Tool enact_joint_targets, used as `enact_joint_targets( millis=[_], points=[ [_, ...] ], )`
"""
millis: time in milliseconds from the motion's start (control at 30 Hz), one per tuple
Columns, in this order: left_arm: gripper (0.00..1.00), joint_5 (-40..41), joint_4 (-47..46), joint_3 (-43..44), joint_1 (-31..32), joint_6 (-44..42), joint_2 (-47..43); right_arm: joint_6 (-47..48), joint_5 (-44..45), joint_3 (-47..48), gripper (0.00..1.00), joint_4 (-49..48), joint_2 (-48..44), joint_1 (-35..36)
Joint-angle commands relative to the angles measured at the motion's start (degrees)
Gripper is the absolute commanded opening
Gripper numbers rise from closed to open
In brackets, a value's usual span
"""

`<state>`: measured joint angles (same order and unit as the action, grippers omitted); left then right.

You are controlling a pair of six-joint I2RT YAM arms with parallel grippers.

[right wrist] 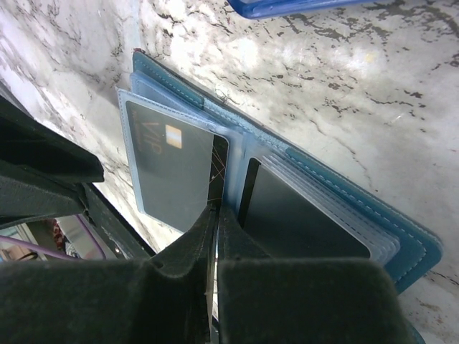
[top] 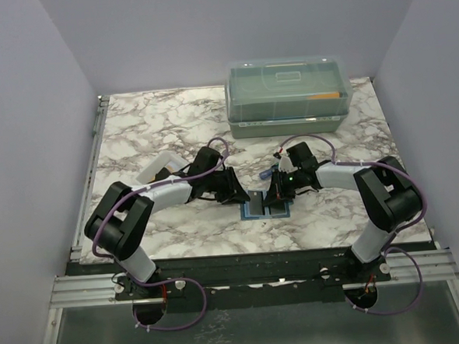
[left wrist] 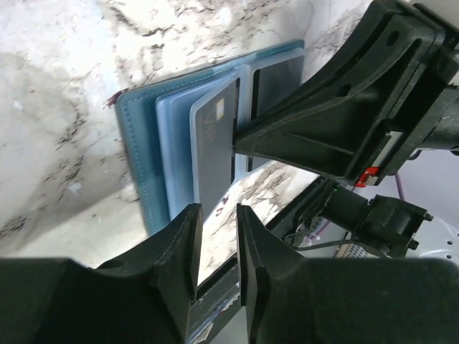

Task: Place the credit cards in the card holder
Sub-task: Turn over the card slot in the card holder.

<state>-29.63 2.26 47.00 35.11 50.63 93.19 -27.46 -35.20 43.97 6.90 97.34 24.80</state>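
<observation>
The teal card holder (top: 264, 209) lies open on the marble table between both grippers, its clear sleeves fanned out. It shows in the left wrist view (left wrist: 140, 150) and the right wrist view (right wrist: 337, 179). A dark credit card with a gold chip (right wrist: 168, 168) sits in the left sleeve and also shows in the left wrist view (left wrist: 215, 143). A second dark card (right wrist: 301, 215) sits in the right sleeve. My left gripper (left wrist: 219, 211) is open and empty, just off the holder's edge. My right gripper (right wrist: 216, 211) is shut on a thin pale sleeve leaf at the fold.
A large translucent lidded box (top: 287, 94) stands at the back. A small clear-white tray (top: 153, 169) lies just behind the left arm. A small blue object (top: 267, 172) lies just behind the holder; it also shows in the right wrist view (right wrist: 287, 6). The table's front edge is close.
</observation>
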Motion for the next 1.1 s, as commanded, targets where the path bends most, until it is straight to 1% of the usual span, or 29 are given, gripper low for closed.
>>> enact_joint_targets(
  millis=[0, 67, 233, 633, 800, 1000, 1067],
  points=[
    [0.32, -4.0, -5.6, -0.6, 0.3, 2.4, 2.6, 0.5, 3.7, -0.6, 0.05, 0.3, 1.9, 0.3],
    [0.32, -4.0, -5.8, -0.3, 0.3, 2.4, 3.3, 0.5, 3.7, -0.6, 0.04, 0.1, 1.8, 0.3],
    [0.40, -1.6, -5.1, -0.1, 0.4, 2.0, 3.8, 0.6, 3.1, -0.8, 0.04, -0.4, 2.4, 0.4],
    [0.42, -1.2, -4.8, 1.4, 0.8, 1.2, 6.9, 0.3, 2.5, -0.8, 0.03, -1.1, 3.1, 0.3],
    [0.42, -1.5, -4.9, 2.1, 1.4, 1.0, 6.9, 0.4, 2.5, -0.9, 0.03, -0.9, 3.1, 0.3],
    [0.36, -0.6, -4.8, 2.7, 2.1, 0.9, 4.6, 0.3, 2.6, -0.8, 0.02, -0.9, 3.3, 0.4],
    [0.35, -0.5, -4.5, 2.8, 2.3, 0.9, 3.9, 0.4, 2.5, -0.9, 0.02, -0.8, 3.4, 0.3]
  ],
)
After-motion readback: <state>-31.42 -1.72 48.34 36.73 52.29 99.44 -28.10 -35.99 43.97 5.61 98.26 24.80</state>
